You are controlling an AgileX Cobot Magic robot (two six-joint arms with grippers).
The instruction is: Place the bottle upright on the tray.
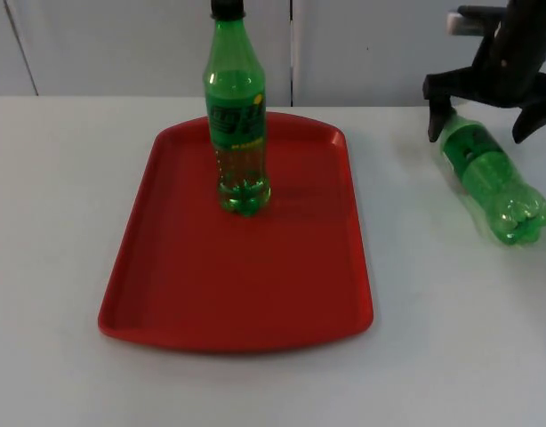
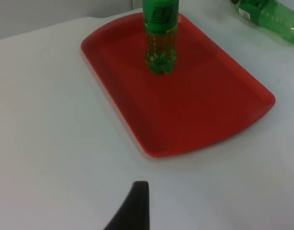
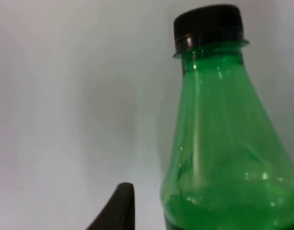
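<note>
A red tray point(image 1: 237, 276) lies in the middle of the table. One green bottle with a black cap point(image 1: 236, 116) stands upright on its far half, also seen in the left wrist view point(image 2: 160, 33). A second green bottle point(image 1: 491, 178) lies on its side on the table right of the tray, cap end toward the wall. My right gripper point(image 1: 480, 124) hovers open over that bottle's neck end, one finger on each side, not closed on it. The right wrist view has the lying bottle's neck and black cap point(image 3: 223, 143) close up. My left gripper point(image 2: 135, 211) waits beside the tray point(image 2: 199, 105).
White table top surrounds the tray on all sides. The grey partition wall point(image 1: 371, 44) stands just behind the tray and the right arm. The lying bottle point(image 2: 274, 17) rests a short way off the tray's right rim.
</note>
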